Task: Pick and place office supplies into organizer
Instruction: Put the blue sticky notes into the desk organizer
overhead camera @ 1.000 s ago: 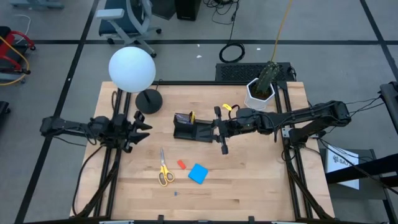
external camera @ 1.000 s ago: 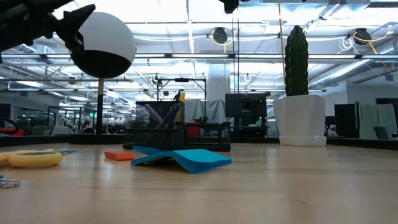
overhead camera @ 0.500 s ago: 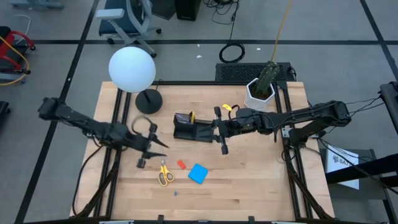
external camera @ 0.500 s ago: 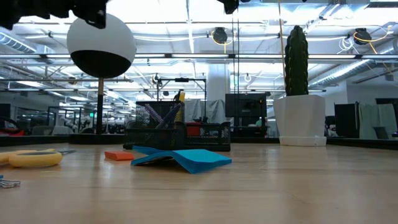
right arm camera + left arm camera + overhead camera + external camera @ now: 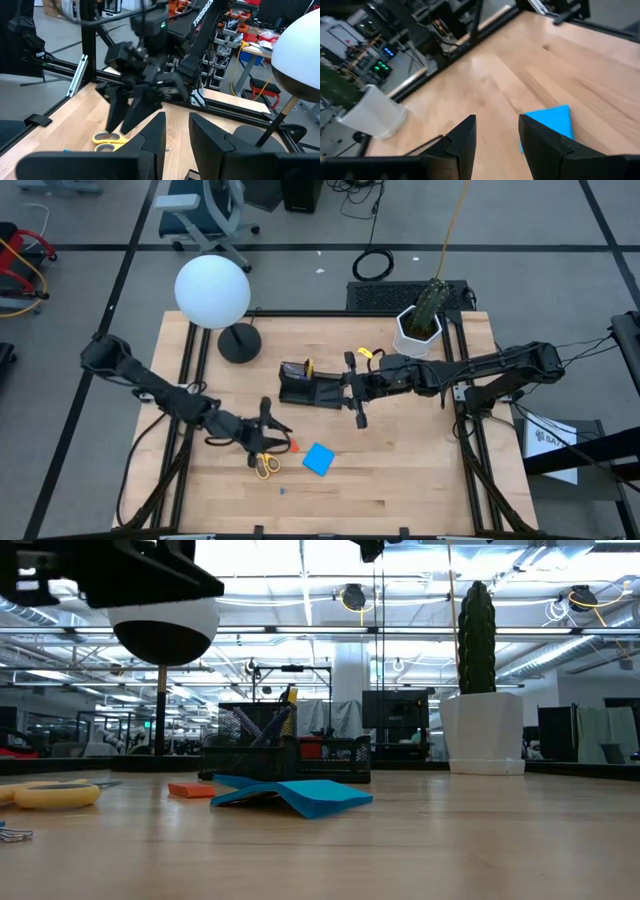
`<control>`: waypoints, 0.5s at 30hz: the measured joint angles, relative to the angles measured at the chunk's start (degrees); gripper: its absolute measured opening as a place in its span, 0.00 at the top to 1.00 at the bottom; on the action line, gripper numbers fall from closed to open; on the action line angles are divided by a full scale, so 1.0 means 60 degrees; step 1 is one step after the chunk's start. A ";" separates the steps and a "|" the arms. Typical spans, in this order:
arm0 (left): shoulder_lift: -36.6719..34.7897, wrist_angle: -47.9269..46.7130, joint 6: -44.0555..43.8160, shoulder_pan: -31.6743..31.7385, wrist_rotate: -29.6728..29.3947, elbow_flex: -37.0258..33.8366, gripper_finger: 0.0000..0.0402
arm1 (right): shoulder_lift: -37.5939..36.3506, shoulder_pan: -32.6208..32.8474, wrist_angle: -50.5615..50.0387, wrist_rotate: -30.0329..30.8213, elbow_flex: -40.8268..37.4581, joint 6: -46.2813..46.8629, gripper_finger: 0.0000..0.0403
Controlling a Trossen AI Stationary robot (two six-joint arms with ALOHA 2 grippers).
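- The left gripper [image 5: 268, 425] is seen in the high view over the front-left part of the table [image 5: 420, 480], directly above the yellow-handled scissors [image 5: 265, 464]; its 2 fingers [image 5: 465, 142] are spread apart with nothing between them.
- The scissors lie flat on the wood, with the tiny red eraser-like piece [image 5: 292, 445] just beside them and the blue square pad [image 5: 319, 459] near, on the right.
- The blue pad is also seen past the left fingers in the left wrist view [image 5: 551, 125].
- The right gripper [image 5: 352, 392] is held just beside the right end of the black organizer [image 5: 305, 388]; its fingers [image 5: 152, 135] stand narrowly apart and nothing is gripped.
- Pens [image 5: 268, 725] are seen standing in the taller cup section of the organizer.
- A round white lamp [image 5: 212, 292] and a white plant pot [image 5: 418, 330] are placed at the back of the table.
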 joint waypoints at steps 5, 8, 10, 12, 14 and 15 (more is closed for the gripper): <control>0.0740 0.0259 0.0149 -0.0458 -0.0625 0.0020 0.62 | 0.0000 0.0000 -0.0004 0.0000 0.0000 0.0000 0.81; 0.1182 0.0736 0.0601 -0.0525 -0.0816 0.0024 0.62 | 0.0000 0.0000 -0.0004 0.0000 0.0000 0.0000 0.81; 0.1465 0.1101 0.0737 -0.0557 -0.0798 0.0024 0.62 | 0.0000 0.0000 -0.0001 0.0000 0.0000 0.0000 0.81; 0.1734 0.1368 0.0773 -0.0560 -0.0729 0.0031 0.62 | 0.0000 0.0000 -0.0002 0.0000 0.0000 0.0000 0.81; 0.2009 0.1488 0.0764 -0.0580 -0.0728 0.0031 0.62 | 0.0000 0.0000 -0.0003 0.0000 0.0000 0.0000 0.81; 0.2131 0.1553 0.0738 -0.0585 -0.0728 0.0031 0.62 | 0.0000 0.0000 -0.0004 0.0000 0.0000 0.0000 0.81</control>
